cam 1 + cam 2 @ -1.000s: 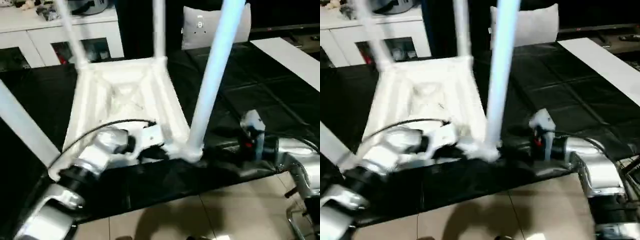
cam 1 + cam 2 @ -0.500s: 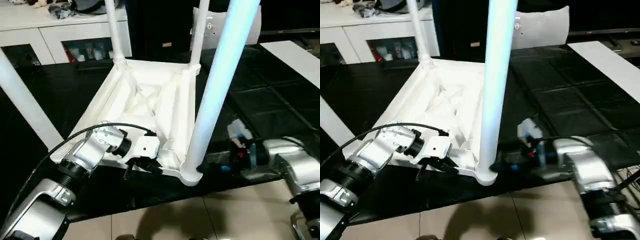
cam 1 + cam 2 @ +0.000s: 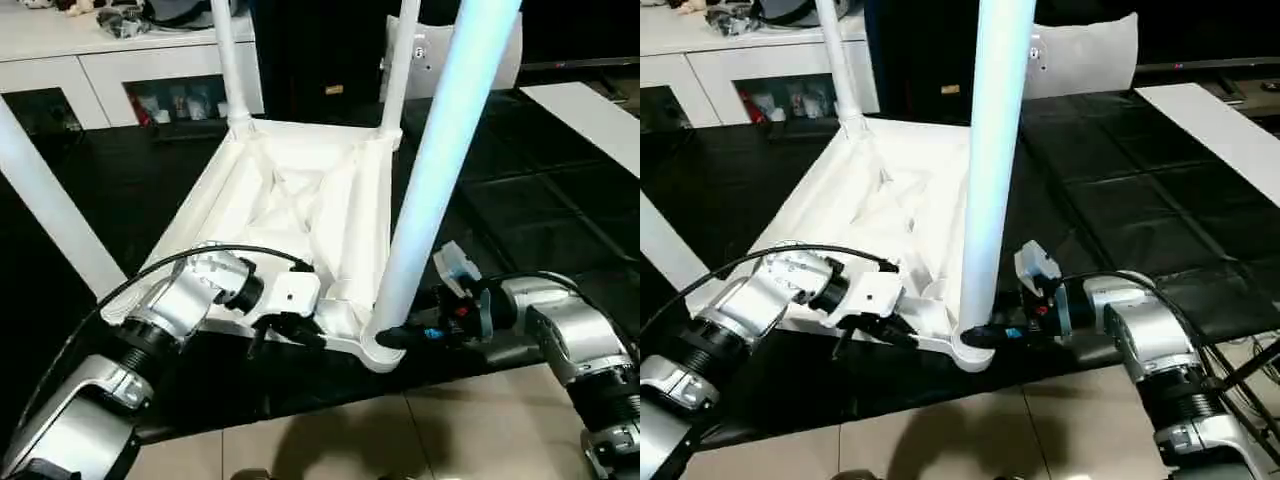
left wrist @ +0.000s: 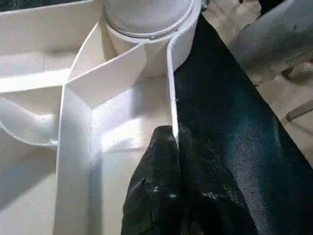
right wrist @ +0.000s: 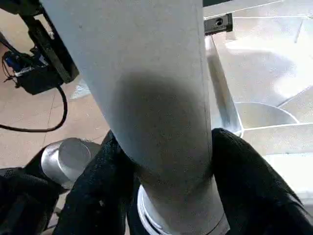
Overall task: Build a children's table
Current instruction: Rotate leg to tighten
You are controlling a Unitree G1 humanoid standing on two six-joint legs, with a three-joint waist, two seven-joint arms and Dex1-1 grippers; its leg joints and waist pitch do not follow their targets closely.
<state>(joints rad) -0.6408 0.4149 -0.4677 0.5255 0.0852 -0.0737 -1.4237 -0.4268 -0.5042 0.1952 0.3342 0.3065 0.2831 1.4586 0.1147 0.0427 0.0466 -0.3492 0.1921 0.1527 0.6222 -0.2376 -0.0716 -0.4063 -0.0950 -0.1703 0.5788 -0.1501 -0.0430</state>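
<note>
Since half a second ago, the right gripper has been brought in from beside the near leg to its foot, while the table top and left arm are unchanged.

Head views: a black sheet is spread over the work surface, with pale floor tiles at its near edge. A white cabinet with dark glass doors is seen behind, and a white cushion beyond the sheet. The children's table lies inverted on the sheet, ribbed underside up, four legs standing from the corner sockets. The left gripper is set on the near rim.

Left wrist view: black fingers are pinched on the thin rim wall of the top, just beside the corner socket.

Right wrist view: both black fingers are closed around the near leg directly above its socket; a silver forearm and cables are seen on the floor side
</note>
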